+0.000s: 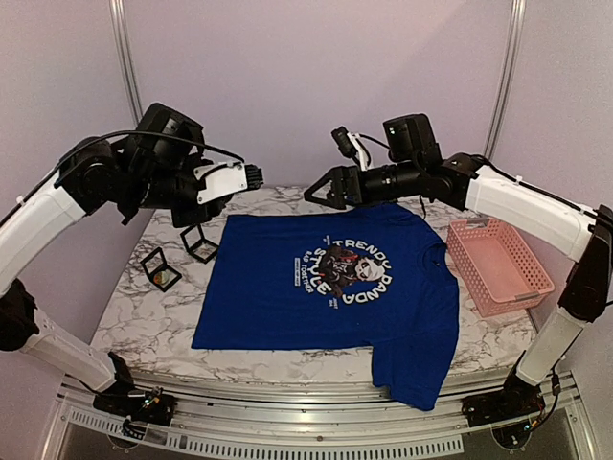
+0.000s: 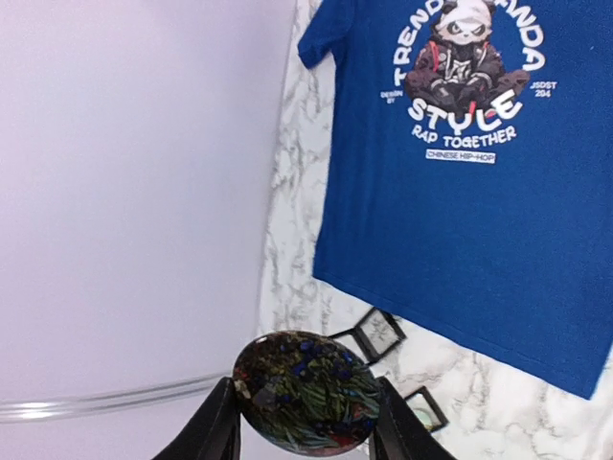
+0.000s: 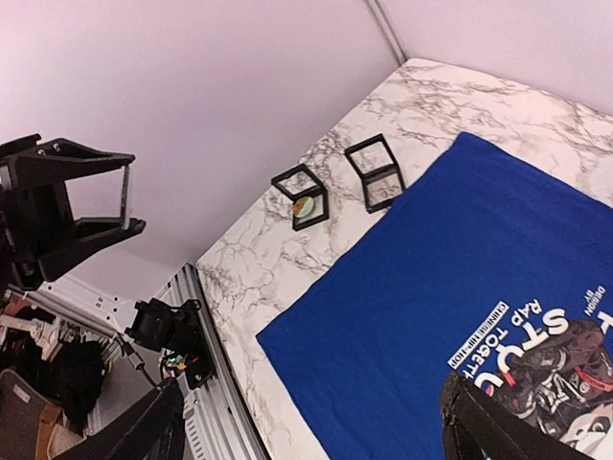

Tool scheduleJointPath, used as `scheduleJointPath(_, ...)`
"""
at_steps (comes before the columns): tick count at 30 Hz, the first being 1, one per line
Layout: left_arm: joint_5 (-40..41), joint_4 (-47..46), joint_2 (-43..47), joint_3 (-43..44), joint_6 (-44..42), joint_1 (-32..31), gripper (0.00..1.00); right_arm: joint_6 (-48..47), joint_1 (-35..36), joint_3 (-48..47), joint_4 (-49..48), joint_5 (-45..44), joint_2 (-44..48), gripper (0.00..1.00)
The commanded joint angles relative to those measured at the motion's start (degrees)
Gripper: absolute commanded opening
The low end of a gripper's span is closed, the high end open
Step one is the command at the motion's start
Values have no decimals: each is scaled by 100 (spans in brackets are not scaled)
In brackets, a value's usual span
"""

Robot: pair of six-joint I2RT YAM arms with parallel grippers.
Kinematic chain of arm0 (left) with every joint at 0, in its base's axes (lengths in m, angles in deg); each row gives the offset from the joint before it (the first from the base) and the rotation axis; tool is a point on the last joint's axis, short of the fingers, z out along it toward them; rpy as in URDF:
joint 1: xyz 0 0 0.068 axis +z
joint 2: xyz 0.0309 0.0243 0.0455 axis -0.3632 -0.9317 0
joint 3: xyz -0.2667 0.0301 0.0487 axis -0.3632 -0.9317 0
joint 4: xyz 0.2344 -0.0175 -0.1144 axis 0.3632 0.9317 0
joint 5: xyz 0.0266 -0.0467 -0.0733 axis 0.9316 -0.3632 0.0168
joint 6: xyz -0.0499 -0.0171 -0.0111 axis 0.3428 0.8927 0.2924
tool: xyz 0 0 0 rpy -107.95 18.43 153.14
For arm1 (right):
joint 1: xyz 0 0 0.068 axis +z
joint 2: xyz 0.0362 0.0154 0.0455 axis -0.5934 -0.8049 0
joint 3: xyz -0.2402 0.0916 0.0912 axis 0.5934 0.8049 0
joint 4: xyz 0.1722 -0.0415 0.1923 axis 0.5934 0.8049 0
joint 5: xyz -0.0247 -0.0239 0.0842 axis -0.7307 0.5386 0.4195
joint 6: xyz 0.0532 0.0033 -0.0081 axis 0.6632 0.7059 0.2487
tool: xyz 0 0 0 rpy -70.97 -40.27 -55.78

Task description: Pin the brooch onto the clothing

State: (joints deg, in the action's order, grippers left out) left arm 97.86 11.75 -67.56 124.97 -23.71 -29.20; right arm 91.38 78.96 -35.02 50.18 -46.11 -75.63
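At the far left, the left arm is raised over the back left corner of the bench (image 1: 144, 326). Its left fingers (image 2: 213, 433) are clamped on the brooch (image 2: 306, 393), one on either side. The brooch is a small rounded piece, dark with green, gold and blue flecks, and its face is turned toward the wrist camera. It is held up in the air, well apart from the cloth and touching nothing but the fingers.

Below that arm, two small black square boxes sit on the marble. The outer box (image 1: 161, 270) has something small and yellowish-green in it. The inner box (image 1: 201, 245) is just beside the edge of the T-shirt (image 1: 287, 307).

The T-shirt is royal blue and lies spread flat across the middle of the bench, turned sideways with its neck toward the right. The panda print (image 1: 352, 270), ringed with white lettering, faces up. One sleeve hangs over the near edge at the right.

Above the back edge of the shirt, the right arm reaches in from the right. Its right fingers (image 1: 322, 183) are spread wide with nothing between them. From its wrist view, blue cloth, part of the print, white marble and the bench's metal edge show between the tips.

Furthest right, a pink basket (image 1: 498, 264) stands on the bench, close to the shirt's collar.
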Motion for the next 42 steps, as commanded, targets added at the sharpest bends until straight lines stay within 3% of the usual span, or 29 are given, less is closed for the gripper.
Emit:
scheduleJointPath(1,2054,-2204,620,-1220,-2275,-1169,15,-275,524,-16,-442,337,305,88)
scheduleJointPath(4,2165,-3229,784,-1722,-2804,-1627,14,6,573,315,-1216,964,431,82)
scheduleJointPath(11,2312,-3807,673,-2085,-2948,-2146,13,883,606,739,-2100,1592,496,56)
scheduleJointPath(28,2290,-3908,516,-2069,-2777,-2406,13,1040,841,401,-2616,2001,-72,28)
scheduleJointPath(33,2277,-3946,516,-2108,-2791,-2429,13,1025,867,377,-2651,2034,-137,14)
scheduleJointPath(36,2298,-3957,498,-2134,-2810,-2429,13,1024,881,377,-2676,2078,-143,0)
scheduleJointPath(42,2321,-4000,496,-2152,-2837,-2430,12,935,885,401,-2598,2117,-104,0)
